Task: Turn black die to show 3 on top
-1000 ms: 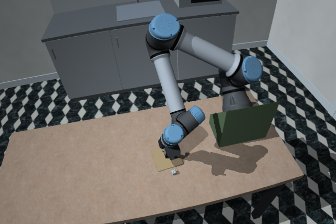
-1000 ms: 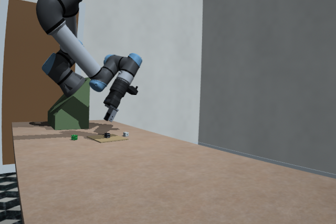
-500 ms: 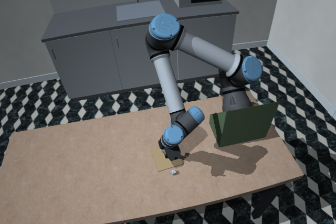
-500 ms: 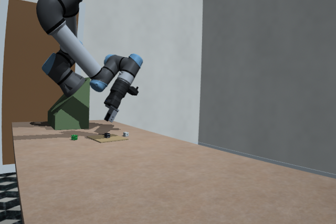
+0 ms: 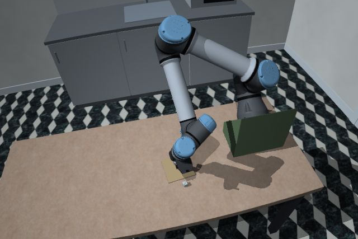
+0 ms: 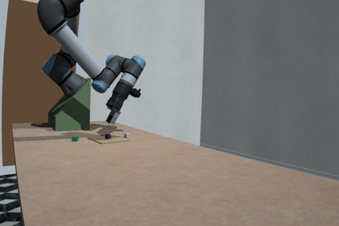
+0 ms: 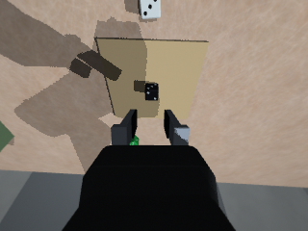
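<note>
Gripper: your robot's gripper [image 6: 110, 123] [image 7: 150, 117] tilts above the mat, its fingers apart with nothing between them.
Black die: your target [image 6: 108, 136] [image 7: 151, 91] sits on the tan mat, wholly within its edges; its top number is too small for you to read surely.
Mat: the tan mat [image 5: 170, 174] [image 6: 102, 141] [image 7: 175, 63] lies flat on the table [image 5: 100, 178] [image 6: 178, 185] [image 7: 260, 96] before you.
White die: the white die [image 5: 184, 183] [image 6: 126, 135] [image 7: 150, 9] rests off the mat, near one edge.
Green die: the green die [image 6: 74, 138] [image 7: 134, 141] stands on the table, apart from the mat.
</note>
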Robot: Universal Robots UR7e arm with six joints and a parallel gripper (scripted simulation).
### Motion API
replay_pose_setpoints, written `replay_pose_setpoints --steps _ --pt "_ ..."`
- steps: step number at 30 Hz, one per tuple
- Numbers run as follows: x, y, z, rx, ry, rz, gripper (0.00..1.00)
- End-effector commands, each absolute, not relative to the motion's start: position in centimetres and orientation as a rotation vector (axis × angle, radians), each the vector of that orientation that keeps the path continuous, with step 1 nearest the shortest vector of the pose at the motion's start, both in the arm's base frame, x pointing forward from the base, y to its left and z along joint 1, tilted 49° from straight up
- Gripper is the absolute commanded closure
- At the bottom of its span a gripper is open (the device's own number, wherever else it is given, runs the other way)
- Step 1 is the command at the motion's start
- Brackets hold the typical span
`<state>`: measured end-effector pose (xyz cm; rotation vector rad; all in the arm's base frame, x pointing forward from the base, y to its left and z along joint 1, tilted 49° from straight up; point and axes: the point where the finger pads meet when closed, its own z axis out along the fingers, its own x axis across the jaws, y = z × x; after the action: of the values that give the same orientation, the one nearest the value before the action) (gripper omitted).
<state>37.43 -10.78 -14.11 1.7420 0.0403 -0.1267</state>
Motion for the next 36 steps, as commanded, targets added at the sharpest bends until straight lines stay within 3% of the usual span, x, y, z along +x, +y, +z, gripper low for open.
replay_pose_setpoints --steps 1,36 --pt "37.4 -10.7 -14.4 1.734 0.034 -0.131 0.30" --pt "36.9 -10.8 -16.3 1.650 0.009 -0.157 0.30"
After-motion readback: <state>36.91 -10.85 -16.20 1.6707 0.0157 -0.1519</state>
